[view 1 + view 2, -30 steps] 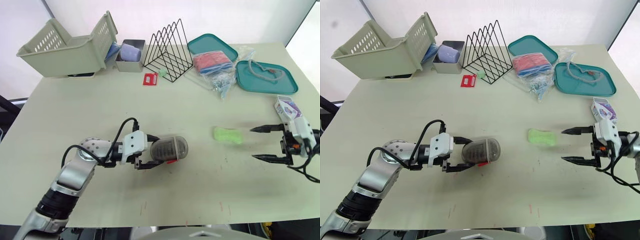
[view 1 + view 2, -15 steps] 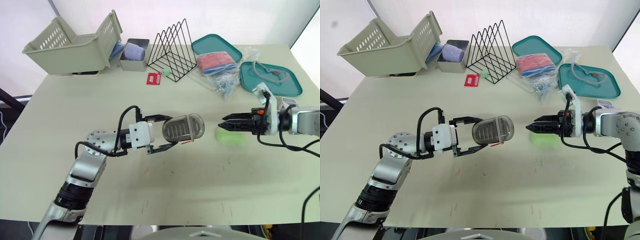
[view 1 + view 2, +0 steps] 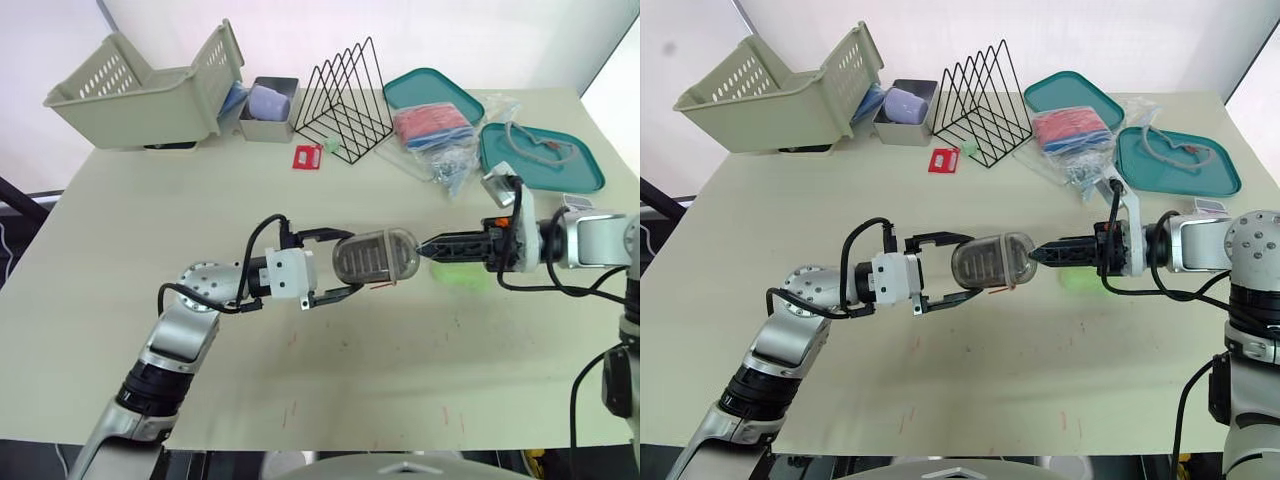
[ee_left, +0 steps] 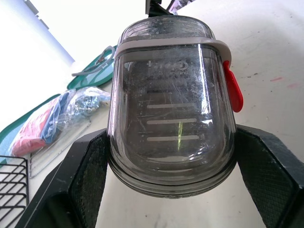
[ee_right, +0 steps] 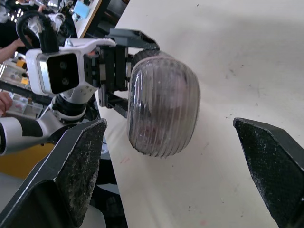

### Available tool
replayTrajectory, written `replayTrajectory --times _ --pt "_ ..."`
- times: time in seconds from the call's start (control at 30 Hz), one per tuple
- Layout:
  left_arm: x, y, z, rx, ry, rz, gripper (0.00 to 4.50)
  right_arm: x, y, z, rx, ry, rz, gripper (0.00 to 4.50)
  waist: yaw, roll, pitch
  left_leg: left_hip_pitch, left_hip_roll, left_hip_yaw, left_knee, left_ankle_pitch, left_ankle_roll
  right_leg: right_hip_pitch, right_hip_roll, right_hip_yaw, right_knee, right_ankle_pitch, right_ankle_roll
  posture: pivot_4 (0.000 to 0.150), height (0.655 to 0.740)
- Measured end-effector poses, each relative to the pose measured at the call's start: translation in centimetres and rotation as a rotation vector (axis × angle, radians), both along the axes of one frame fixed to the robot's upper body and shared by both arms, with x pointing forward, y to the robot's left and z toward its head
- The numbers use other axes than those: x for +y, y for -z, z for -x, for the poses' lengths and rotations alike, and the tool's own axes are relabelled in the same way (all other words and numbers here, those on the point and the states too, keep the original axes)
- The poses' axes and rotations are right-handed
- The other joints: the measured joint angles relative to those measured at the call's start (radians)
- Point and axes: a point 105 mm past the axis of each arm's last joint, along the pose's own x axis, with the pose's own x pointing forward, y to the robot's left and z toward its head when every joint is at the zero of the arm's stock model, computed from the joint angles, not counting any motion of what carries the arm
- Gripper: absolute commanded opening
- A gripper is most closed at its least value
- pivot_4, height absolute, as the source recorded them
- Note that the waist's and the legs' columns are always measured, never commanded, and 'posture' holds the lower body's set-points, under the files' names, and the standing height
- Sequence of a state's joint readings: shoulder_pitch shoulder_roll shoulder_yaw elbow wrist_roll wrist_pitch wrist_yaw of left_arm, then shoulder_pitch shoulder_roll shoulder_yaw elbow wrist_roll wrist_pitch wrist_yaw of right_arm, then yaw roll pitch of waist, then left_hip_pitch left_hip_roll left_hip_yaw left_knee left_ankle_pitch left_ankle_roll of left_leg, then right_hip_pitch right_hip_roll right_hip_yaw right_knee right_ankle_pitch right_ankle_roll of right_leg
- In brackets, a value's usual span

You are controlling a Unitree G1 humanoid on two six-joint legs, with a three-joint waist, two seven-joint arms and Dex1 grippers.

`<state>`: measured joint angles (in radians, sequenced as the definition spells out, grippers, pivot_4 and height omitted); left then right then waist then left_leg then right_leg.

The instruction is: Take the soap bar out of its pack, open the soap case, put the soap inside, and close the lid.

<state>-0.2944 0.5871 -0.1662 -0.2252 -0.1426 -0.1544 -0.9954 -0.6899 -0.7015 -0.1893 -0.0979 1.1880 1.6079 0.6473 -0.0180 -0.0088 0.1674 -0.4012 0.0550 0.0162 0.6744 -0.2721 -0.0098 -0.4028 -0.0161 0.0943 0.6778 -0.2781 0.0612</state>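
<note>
The case [image 3: 375, 257] is held above mid-table with its lid shut, and the left gripper [image 3: 348, 262] clamps its 2 fingers across the body. A red latch [image 4: 232, 90] sits on 1 side. The right gripper [image 3: 428, 245], fingers spread wide, points at the case's rounded end. The soap [image 3: 465, 277] lies bare on the table beneath it. To open the case well, keep the base steady, hook the latch side and pry gently.

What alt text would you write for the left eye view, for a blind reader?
The left gripper holds a closed clear soap case, and the right gripper points at its rounded end. A green soap bar lies on the table beside the right gripper.
</note>
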Motion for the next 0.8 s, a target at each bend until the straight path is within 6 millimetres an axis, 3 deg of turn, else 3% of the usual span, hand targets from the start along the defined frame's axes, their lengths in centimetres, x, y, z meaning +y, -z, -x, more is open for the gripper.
replayTrajectory --times 0.53,0.67,0.77,0.8 --pt "0.0 0.0 0.0 0.0 0.0 -0.001 3.48 1.8 0.5 -0.1 0.039 -0.01 -0.038 4.5 -0.002 0.0 0.0 -0.001 0.0 0.0 0.0 0.0 0.0 -0.001 0.0 0.0 0.0 0.0 0.0 0.15 0.74" --pt "0.0 0.0 0.0 0.0 -0.001 -0.001 3.48 1.7 0.7 -0.3 0.048 0.005 -0.033 3.4 -0.002 0.0 0.0 -0.001 0.0 0.0 0.0 0.0 0.0 -0.001 0.0 0.0 0.0 0.0 0.0 0.15 0.74" --pt "0.1 0.1 -0.2 0.008 -0.013 -0.007 3.48 1.8 0.7 -0.4 0.066 0.003 -0.046 2.07 -0.003 0.0 0.0 -0.002 0.0 0.0 0.0 0.0 0.0 -0.002 0.0 0.0 0.0 0.0 0.0 0.15 0.74" --pt "0.1 0.1 -0.3 0.003 -0.021 -0.009 3.48 1.9 0.5 -0.5 0.067 0.0 -0.052 1.92 -0.004 0.0 0.0 -0.002 0.0 0.0 0.0 0.0 0.0 -0.002 0.0 0.0 0.0 0.0 0.0 0.15 0.74"
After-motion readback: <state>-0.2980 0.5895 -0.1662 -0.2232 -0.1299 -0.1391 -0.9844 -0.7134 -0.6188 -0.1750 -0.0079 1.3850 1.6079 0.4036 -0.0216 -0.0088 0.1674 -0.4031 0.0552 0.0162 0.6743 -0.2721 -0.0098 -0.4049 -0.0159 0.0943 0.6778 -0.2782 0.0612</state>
